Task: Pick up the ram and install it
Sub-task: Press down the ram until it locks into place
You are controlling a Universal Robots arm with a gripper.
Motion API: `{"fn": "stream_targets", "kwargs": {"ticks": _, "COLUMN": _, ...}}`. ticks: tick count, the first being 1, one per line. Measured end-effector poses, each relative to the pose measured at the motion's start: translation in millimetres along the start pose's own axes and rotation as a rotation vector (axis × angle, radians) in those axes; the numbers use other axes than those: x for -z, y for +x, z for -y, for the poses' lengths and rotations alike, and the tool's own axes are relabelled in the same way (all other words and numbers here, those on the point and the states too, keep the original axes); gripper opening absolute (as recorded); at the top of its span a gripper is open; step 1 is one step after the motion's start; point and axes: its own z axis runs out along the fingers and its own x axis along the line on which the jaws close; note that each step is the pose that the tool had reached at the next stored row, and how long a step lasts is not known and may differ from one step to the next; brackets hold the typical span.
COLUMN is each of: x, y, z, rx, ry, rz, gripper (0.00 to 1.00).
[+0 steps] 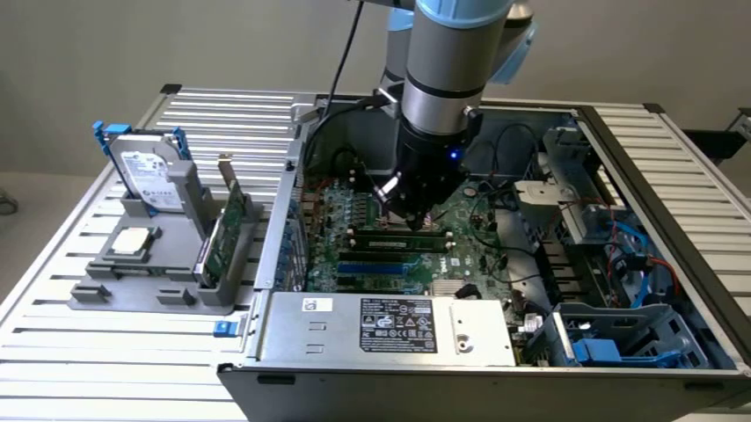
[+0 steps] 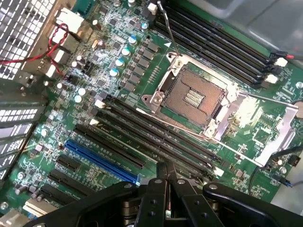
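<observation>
My gripper (image 1: 410, 218) hangs inside the open computer case, low over the bank of black memory slots (image 1: 397, 239) on the green motherboard (image 1: 470, 242). A long thin green strip, the ram (image 1: 378, 234), appears to lie along those slots just below the fingertips. Whether the fingertips touch it I cannot tell. In the wrist view the gripper (image 2: 166, 171) is shut, its two fingers pressed together with nothing between them, over the long black slots (image 2: 156, 137) beside the open CPU socket (image 2: 191, 97).
On the exterior view's left a grey holder (image 1: 129, 294) carries a hard drive (image 1: 150, 171), an upright green expansion card (image 1: 231, 230) and a small chip (image 1: 133, 240). The case walls (image 1: 294, 176), power supply (image 1: 393, 325), drive bays (image 1: 622, 338) and cables (image 1: 639, 251) surround the board.
</observation>
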Motion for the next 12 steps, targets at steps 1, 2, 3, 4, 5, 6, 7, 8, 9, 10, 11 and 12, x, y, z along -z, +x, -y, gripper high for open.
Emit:
{"fn": "stream_targets", "kwargs": {"ticks": 1, "x": 0.1, "y": 0.0, "z": 0.0, "rx": -0.014, "ry": 0.0001, "rz": 0.0005, "gripper": 0.11}}
{"fn": "stream_targets", "kwargs": {"ticks": 2, "x": 0.2, "y": 0.0, "z": 0.0, "rx": -0.029, "ry": 0.0002, "rz": 0.0011, "gripper": 0.11}}
{"fn": "stream_targets", "kwargs": {"ticks": 3, "x": 0.3, "y": 0.0, "z": 0.0, "rx": -0.043, "ry": 0.0003, "rz": 0.0016, "gripper": 0.11}}
{"fn": "stream_targets", "kwargs": {"ticks": 4, "x": 0.5, "y": 0.0, "z": 0.0, "rx": -0.058, "ry": 0.0004, "rz": 0.002, "gripper": 0.11}}
{"fn": "stream_targets", "kwargs": {"ticks": 5, "x": 0.7, "y": 0.0, "z": 0.0, "rx": -0.071, "ry": 0.0004, "rz": 0.0026, "gripper": 0.11}}
{"fn": "stream_targets", "kwargs": {"ticks": 6, "x": 0.8, "y": 0.0, "z": 0.0, "rx": -0.085, "ry": 0.0004, "rz": 0.0031, "gripper": 0.11}}
{"fn": "stream_targets", "kwargs": {"ticks": 7, "x": 0.9, "y": 0.0, "z": 0.0, "rx": -0.098, "ry": 0.0005, "rz": 0.0036, "gripper": 0.11}}
{"fn": "stream_targets", "kwargs": {"ticks": 8, "x": 1.1, "y": 0.0, "z": 0.0, "rx": -0.111, "ry": 0.0005, "rz": 0.0041, "gripper": 0.11}}
{"fn": "stream_targets", "kwargs": {"ticks": 9, "x": 1.2, "y": 0.0, "z": -0.1, "rx": -0.125, "ry": 0.0006, "rz": 0.0045, "gripper": 0.11}}
{"fn": "stream_targets", "kwargs": {"ticks": 10, "x": 1.4, "y": 0.0, "z": -0.1, "rx": -0.139, "ry": 0.0007, "rz": 0.0049, "gripper": 0.11}}
{"fn": "stream_targets", "kwargs": {"ticks": 11, "x": 1.5, "y": 0.0, "z": -0.1, "rx": -0.152, "ry": 0.0007, "rz": 0.0054, "gripper": 0.11}}
{"fn": "stream_targets", "kwargs": {"ticks": 12, "x": 1.6, "y": 0.0, "z": -0.1, "rx": -0.166, "ry": 0.0007, "rz": 0.0059, "gripper": 0.11}}
